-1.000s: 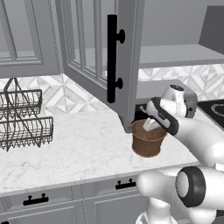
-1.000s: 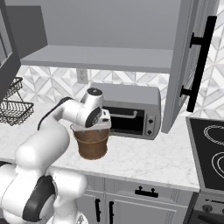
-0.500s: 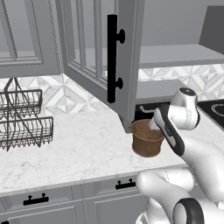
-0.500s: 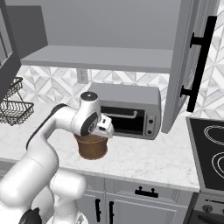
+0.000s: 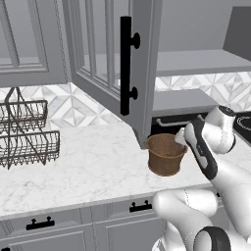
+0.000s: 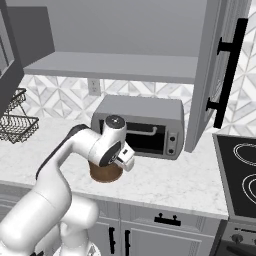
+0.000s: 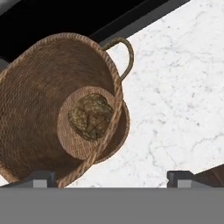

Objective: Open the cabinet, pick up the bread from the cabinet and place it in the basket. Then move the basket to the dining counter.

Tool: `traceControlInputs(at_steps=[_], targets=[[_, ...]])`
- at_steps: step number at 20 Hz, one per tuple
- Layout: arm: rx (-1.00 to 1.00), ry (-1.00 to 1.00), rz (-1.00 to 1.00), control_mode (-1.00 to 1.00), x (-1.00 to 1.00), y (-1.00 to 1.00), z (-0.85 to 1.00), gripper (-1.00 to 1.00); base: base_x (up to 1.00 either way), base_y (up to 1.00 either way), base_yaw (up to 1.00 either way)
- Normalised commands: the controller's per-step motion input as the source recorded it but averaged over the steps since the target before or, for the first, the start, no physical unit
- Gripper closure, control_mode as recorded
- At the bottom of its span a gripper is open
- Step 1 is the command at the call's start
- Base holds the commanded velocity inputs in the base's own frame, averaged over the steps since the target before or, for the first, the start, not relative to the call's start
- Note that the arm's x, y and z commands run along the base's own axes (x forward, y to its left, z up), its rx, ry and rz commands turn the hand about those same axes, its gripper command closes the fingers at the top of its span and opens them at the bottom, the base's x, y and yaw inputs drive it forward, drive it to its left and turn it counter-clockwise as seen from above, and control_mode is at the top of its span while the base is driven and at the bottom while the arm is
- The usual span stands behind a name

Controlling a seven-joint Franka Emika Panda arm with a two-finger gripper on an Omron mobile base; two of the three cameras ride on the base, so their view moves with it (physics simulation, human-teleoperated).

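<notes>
The bread lies on the bottom of the basket, off to one side of the gripper, whose jaws are spread wide and empty.

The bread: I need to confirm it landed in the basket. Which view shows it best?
The hand view: the bread lies on the floor of the basket. In both base views the basket's wall and the arm hide it.

You see the basket upright on the marble surface, below the open cabinet door, arm beside it
</notes>
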Motion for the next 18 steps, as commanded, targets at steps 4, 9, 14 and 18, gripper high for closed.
traceControlInputs(at_steps=[4,9,14,18], targets=[[0.04,0.11,0.02,-1.00,0.26,0.00,-0.07,-1.00,0.00,0.00,0.00],[0.02,0.12,0.02,-1.00,0.46,0.07,-0.22,-1.00,0.00,0.00,0.00],[0.00,0.03,0.00,-1.00,0.27,0.03,-0.24,-1.00,0.00,0.00,0.00],[0.00,0.01,0.00,-1.00,0.06,0.03,-0.27,-1.00,0.00,0.00,0.00]])
